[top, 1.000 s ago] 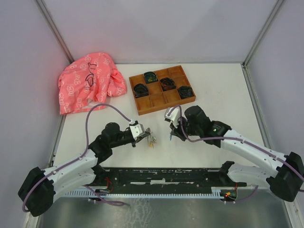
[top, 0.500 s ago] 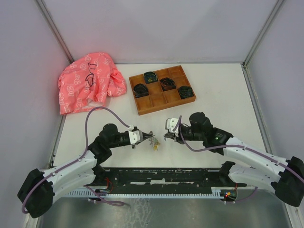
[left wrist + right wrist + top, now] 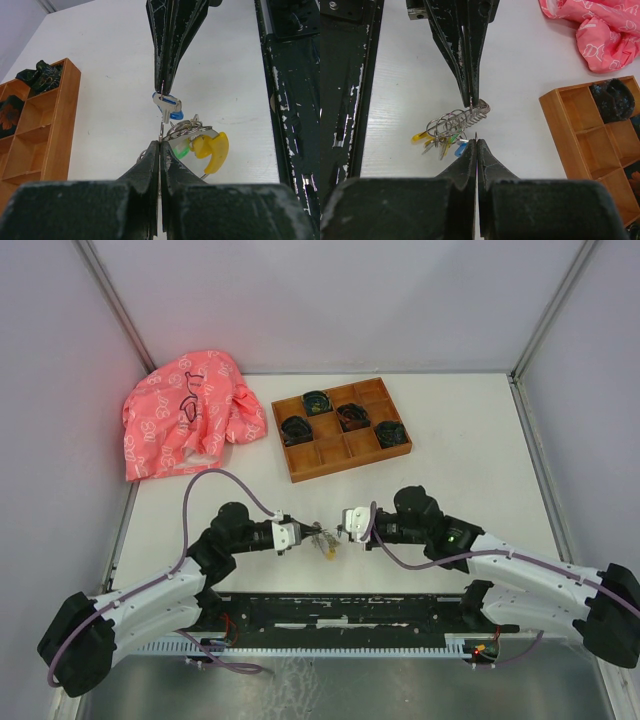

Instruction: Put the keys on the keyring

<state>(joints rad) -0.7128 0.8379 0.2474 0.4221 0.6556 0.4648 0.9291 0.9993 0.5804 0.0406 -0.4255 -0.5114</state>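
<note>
Fingers of the left gripper [image 3: 316,531] and right gripper [image 3: 344,531] point tip to tip over the white table [image 3: 470,420] in the top view. The grey metal keyring [image 3: 326,540] is bunched between them. A brown wooden compartment tray [image 3: 328,453] and a crumpled pink cloth [image 3: 185,420] lie farther back.

From the left wrist, that gripper's fingers [image 3: 145,165] are pressed together on the ring's wire. A yellow plastic tag [image 3: 211,149] and a green tag [image 3: 183,150] hang beside them. The right fingers [image 3: 172,40], closed, pinch the silver key with the blue plastic head [image 3: 167,104].

From the right wrist, the left fingers [image 3: 457,45] clamp the ring's coils [image 3: 462,117], which are spread like a spring. The blue head [image 3: 461,148] sits just beside the right fingertips [image 3: 470,155].
</note>
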